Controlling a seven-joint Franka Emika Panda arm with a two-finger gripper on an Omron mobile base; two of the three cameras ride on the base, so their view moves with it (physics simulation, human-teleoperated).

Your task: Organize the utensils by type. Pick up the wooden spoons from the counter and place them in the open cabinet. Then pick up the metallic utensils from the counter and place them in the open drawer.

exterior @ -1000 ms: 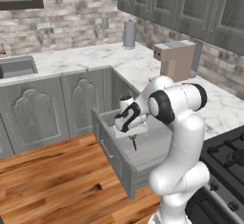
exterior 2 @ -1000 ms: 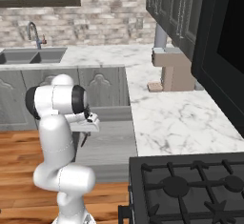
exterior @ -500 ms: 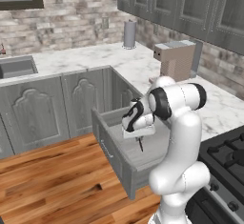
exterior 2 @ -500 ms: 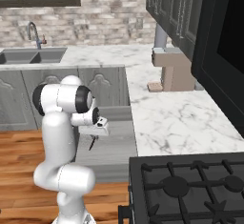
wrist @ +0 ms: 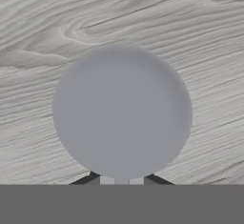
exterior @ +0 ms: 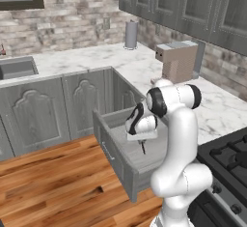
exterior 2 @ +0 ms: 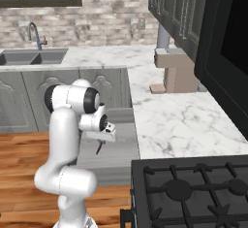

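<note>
Grey wood-grain floor of the open drawer [exterior: 126,153] lies under the pincer [exterior: 142,146], which has swung further in over the drawer than a second ago. Its jaws stay clamped on the metal spoon [wrist: 122,111], whose round grey bowl hangs just above the drawer floor.

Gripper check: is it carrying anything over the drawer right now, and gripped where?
Yes. The gripper holds the metal spoon by its dark slim handle, round grey bowl hanging down over the open drawer.
</note>
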